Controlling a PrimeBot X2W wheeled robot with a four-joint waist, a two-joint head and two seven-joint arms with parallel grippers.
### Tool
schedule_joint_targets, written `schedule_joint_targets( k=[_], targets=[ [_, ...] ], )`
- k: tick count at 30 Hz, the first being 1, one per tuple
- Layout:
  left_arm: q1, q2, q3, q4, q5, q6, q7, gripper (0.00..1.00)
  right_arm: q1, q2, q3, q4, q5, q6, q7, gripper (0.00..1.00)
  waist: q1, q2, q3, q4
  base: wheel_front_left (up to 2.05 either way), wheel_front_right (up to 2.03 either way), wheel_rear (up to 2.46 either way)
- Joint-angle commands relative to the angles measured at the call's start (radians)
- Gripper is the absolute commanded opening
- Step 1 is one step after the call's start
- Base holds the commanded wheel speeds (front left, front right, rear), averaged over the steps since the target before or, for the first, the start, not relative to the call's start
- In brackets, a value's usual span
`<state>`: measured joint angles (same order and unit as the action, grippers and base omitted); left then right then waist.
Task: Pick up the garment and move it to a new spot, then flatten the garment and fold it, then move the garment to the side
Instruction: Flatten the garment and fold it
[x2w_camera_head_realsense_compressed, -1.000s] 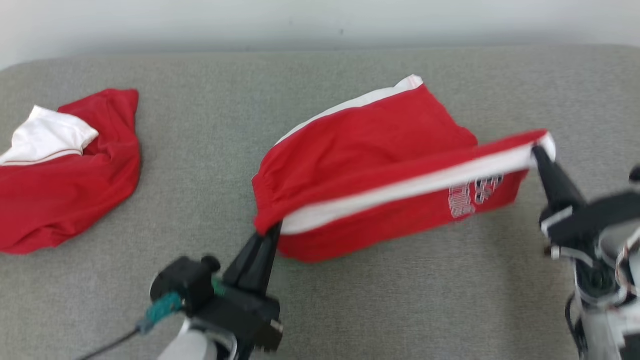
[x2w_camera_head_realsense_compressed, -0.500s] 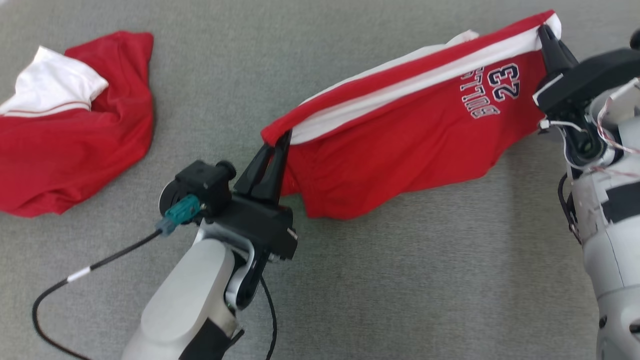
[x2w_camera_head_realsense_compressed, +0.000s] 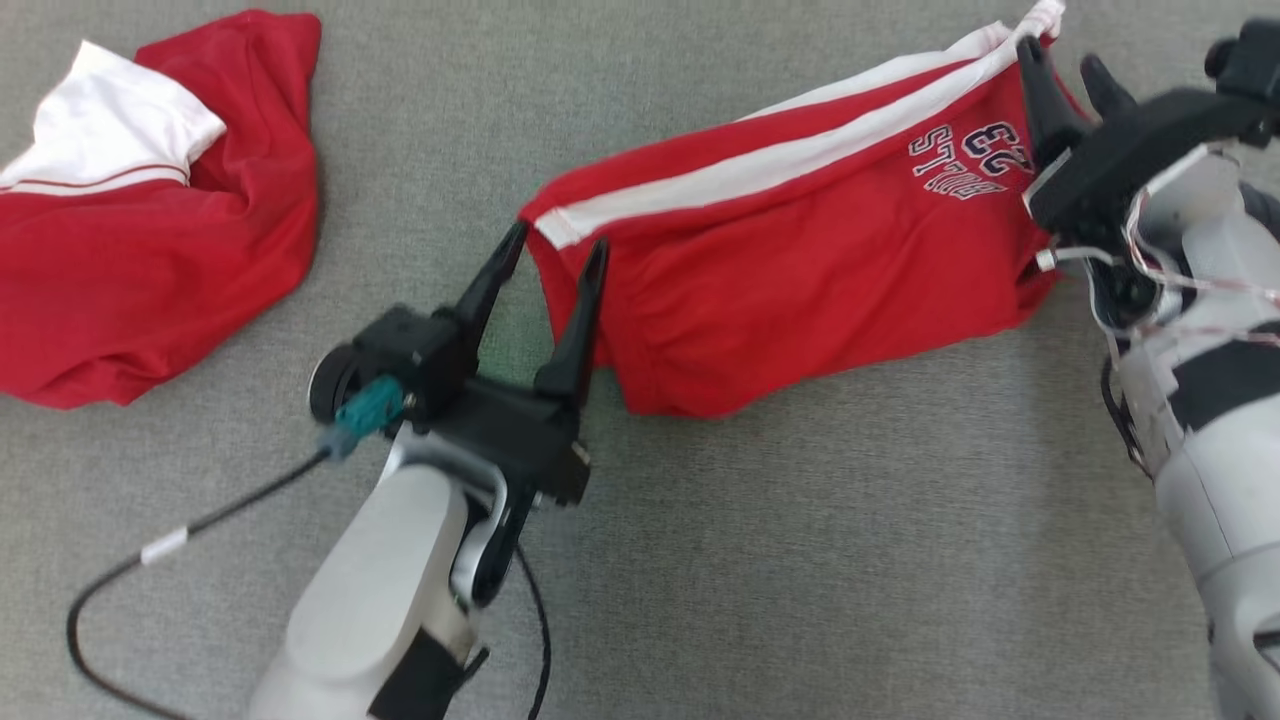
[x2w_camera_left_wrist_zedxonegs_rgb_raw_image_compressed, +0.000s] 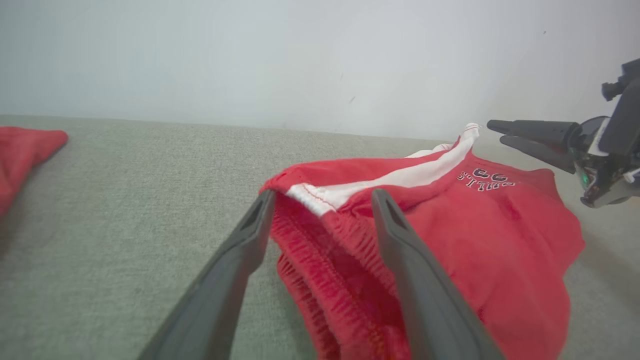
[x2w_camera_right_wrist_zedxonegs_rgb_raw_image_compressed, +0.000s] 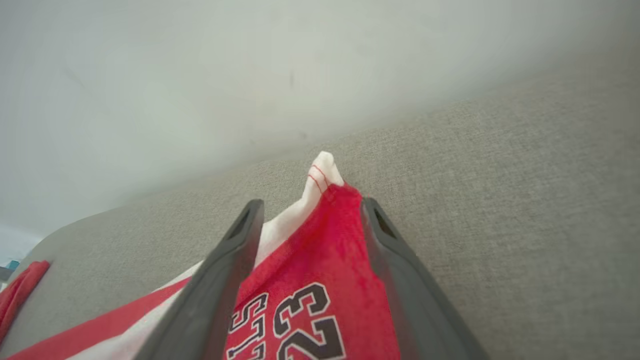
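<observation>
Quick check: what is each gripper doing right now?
Left gripper: open, holding nothing; jaws straddle the waistband corner of the red shorts.
Right gripper: open, holding nothing; jaws straddle the opposite corner of the red shorts.

Bg: grey woven fabric surface (x2w_camera_head_realsense_compressed: 800, 560) (far corner rounded), plain pale wall (x2w_camera_left_wrist_zedxonegs_rgb_raw_image_compressed: 250, 60) behind; soft light.

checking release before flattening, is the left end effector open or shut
open: left end effector, fingers spread apart, straddling a corner of the red shorts

Left gripper (x2w_camera_head_realsense_compressed: 560, 238) and right gripper (x2w_camera_head_realsense_compressed: 1056, 55), both clamped on garment (x2w_camera_head_realsense_compressed: 800, 250) corners a second ago, now stand with fingers spread; cloth no longer stretched taut.
</observation>
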<state>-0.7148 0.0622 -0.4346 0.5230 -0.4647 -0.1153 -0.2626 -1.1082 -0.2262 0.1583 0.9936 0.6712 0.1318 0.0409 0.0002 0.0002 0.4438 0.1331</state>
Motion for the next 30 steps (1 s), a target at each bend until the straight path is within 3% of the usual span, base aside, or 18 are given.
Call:
schedule_joint_targets(
  k=[1,8,14,20,29,30],
  targets=[
    [0.041,-0.002,0.017,-0.014,0.022,-0.002,-0.003,1.0,0.036,-0.022,0.023,-0.011,0.01,-0.002,-0.012,1.0,-0.0002,-0.0002,-0.028,-0.02,0.0,0.0,0.0],
    [0.22,0.005,0.138,-0.16,0.1,0.036,-0.003,1.0,0.15,-0.125,0.152,-0.078,0.062,-0.002,-0.021,1.0,-0.0002,-0.0002,-0.087,-0.04,0.0,0.0,0.0],
    [0.383,-0.004,0.278,-0.376,0.185,0.054,-0.003,1.0,0.198,-0.181,0.221,-0.071,0.099,-0.002,-0.015,1.0,-0.0002,-0.0002,-0.107,-0.025,0.0,0.0,0.0],
    [0.468,-0.011,0.358,-0.466,0.233,0.058,-0.003,1.0,0.182,-0.175,0.248,-0.015,0.12,-0.002,-0.013,1.0,-0.0002,-0.0002,-0.104,0.005,0.0,0.0,0.0],
    [0.553,-0.012,0.362,-0.504,0.203,0.099,-0.003,1.0,0.15,-0.151,0.263,0.116,0.135,-0.002,0.006,1.0,-0.0002,-0.0002,-0.108,0.059,0.0,0.0,0.0],
    [0.557,-0.011,0.359,-0.504,0.195,0.103,-0.003,1.0,0.151,-0.145,0.268,0.131,0.138,-0.002,0.018,0.92,-0.0002,-0.0002,-0.109,0.063,0.0,0.0,0.0]
  ],
)
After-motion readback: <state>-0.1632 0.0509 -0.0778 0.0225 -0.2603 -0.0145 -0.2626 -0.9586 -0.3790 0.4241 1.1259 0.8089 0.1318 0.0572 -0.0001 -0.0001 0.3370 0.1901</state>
